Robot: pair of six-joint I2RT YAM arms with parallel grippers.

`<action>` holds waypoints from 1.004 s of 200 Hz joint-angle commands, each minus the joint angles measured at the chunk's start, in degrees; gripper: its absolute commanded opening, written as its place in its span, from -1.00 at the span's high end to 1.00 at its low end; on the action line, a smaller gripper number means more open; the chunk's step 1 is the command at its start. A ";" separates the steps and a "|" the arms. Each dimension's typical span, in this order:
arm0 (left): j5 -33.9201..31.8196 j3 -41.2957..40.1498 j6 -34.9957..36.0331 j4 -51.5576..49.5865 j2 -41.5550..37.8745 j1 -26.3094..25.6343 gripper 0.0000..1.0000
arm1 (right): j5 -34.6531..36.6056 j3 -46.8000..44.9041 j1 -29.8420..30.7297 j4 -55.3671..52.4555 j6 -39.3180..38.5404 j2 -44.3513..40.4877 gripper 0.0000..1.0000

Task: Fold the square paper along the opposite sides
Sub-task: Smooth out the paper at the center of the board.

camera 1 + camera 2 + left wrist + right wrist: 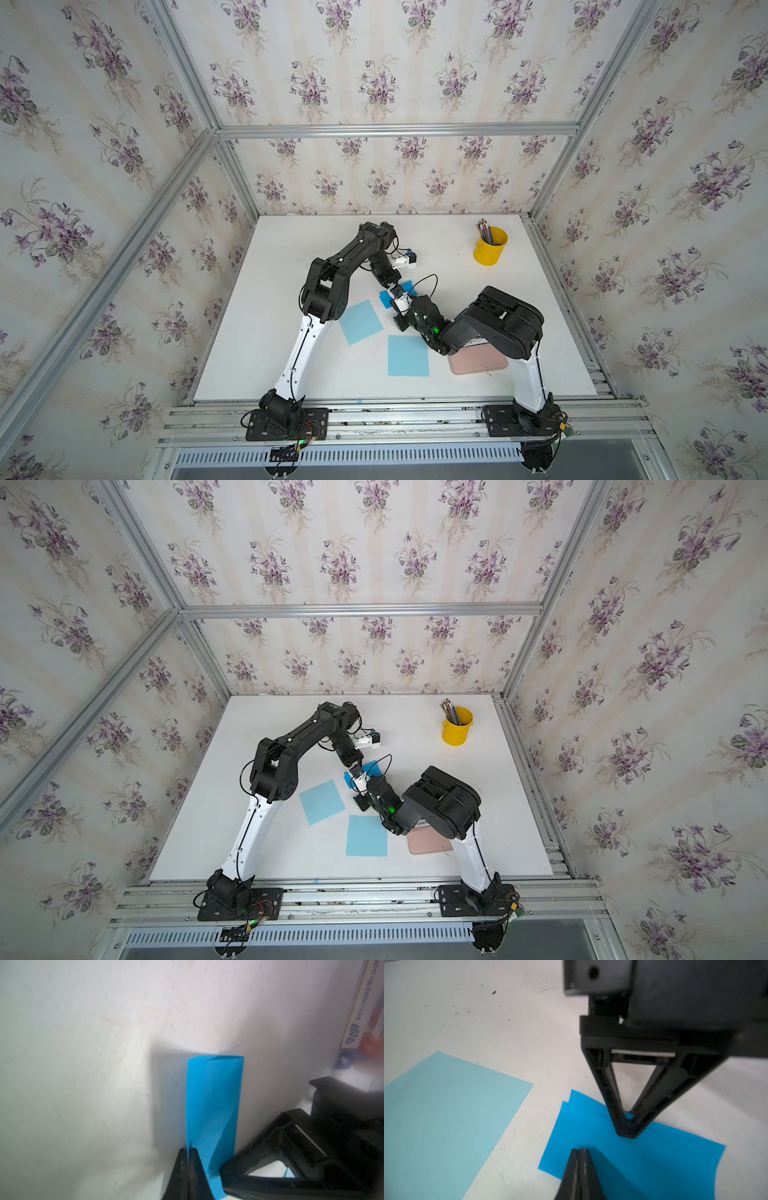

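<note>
Paper (408,286) lies mid-worktop (291,257) in both top views, mostly hidden where the two arms meet over it. You see only blue slivers (372,767) there, too little to read the jaws.

Left wrist view: the paper (214,1105) is doubled over but not flat, its far end open in a loose loop. The left gripper (188,1150) has its jaws pressed together on what looks like the paper's met edges, a blue sliver running between them. The right gripper (225,1171) sits at the opposite long side, jaws closed and empty.

Right wrist view: the right gripper (580,1152) shows jaws shut on nothing, tips over the paper (654,1157); whether they touch it you cannot tell. The left gripper (628,1133) stands tip-down on the sheet near its edge. One corner shows two layers slightly offset.

Your step, I judge, is setting the crease: edges are together, fold unpressed. Next you need a steady pinch while the closed right jaws press along the rounded side, and you may want to square that offset first
</note>
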 commanded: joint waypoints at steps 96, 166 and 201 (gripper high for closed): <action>-2.19 1.59 0.63 -1.13 2.61 0.05 1.00 | -5.37 -0.89 2.24 -6.67 -0.74 0.46 1.00; -2.75 2.02 0.23 -0.92 2.90 0.14 1.00 | -8.93 -0.51 2.59 -5.92 -1.31 0.88 1.00; -2.79 1.84 0.25 -0.65 2.66 0.23 1.00 | -10.17 -0.97 2.86 -4.37 -0.20 -1.36 1.00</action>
